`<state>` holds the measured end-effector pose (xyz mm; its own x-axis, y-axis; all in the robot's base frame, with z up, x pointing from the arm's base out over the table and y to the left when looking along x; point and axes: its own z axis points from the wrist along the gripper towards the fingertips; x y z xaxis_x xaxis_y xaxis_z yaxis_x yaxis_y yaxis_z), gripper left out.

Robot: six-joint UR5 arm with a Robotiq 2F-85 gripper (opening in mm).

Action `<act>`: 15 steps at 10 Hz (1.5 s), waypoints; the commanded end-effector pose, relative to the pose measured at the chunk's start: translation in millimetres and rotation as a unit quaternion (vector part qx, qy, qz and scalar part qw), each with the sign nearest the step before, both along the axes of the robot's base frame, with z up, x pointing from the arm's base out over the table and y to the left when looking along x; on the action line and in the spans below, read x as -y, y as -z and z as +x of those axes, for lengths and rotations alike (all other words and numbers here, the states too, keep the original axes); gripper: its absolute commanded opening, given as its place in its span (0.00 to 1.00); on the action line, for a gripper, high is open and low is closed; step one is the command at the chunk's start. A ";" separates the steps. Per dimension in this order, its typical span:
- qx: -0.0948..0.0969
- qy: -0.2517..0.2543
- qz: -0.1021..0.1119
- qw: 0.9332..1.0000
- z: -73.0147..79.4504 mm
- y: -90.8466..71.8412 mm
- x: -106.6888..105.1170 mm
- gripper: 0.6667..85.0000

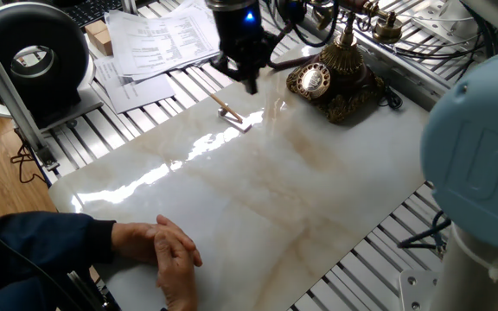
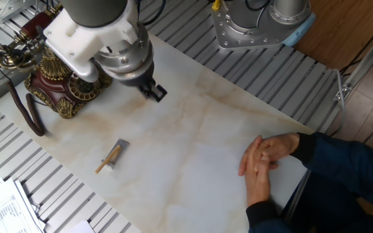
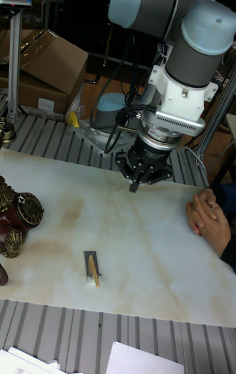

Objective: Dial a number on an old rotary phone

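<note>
- The surface point(image 1: 318, 199) is a pale marbled slab laid over a slatted metal frame; most of it is bare.
- The robot arm point(image 3: 190, 40) reaches in over the slab, its wrist pointing down, well above the marble.
- The big black round device point(image 1: 33, 56) stands off the slab at one corner, with loose papers point(image 1: 158, 39) beside it; neither belongs to the job.
- A person's clasped hands point(image 2: 264, 162) rest on the slab's edge opposite the phone, well apart from the arm.
- The old rotary phone point(image 1: 331, 82) sits at a far corner of the slab, its round brass dial point(image 1: 311, 79) facing up and toward the middle, the tall cradle rising behind it.
- The hand point(image 2: 153, 92) hangs over bare marble beside the phone, near it but touching nothing. It holds nothing, and the fingers look drawn together to a narrow tip, though whether they are fully closed I cannot tell.
- A small wooden stick leans at a slant on a small metal stand on the slab, apart from both phone and hand.
- Step in hand, as I judge it: the approach, with no dialling begun.
- The next move calls for bringing the fingertip over the dial, lowering it into one finger hole without striking the brass rim, then sweeping round in an arc to the stop. The phone looks light enough to slide or tip if pushed sideways.
</note>
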<state>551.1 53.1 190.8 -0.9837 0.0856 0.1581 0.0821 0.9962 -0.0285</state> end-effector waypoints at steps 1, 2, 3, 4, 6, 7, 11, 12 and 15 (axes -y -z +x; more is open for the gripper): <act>0.086 0.014 0.042 0.995 46.4 1.6 -24.8 0.02; 0.120 0.032 0.058 0.991 64.4 0.0 -33.1 0.02; 0.118 0.023 0.066 0.991 63.6 -0.4 -37.0 0.02; 0.110 0.016 0.065 0.992 58.8 0.0 -36.7 0.02; 0.080 0.012 0.046 0.996 43.2 1.5 -26.4 0.02; 0.063 0.009 0.036 0.997 34.4 1.6 -21.6 0.02; -0.013 -0.021 -0.007 1.000 -4.9 -2.4 3.3 0.02; -0.025 -0.045 -0.009 0.999 7.9 -8.4 23.1 0.02; -0.013 -0.051 -0.028 0.998 66.8 1.3 39.2 0.02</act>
<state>589.0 26.8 194.7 -0.9839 0.0154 0.1779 0.0049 0.9982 -0.0595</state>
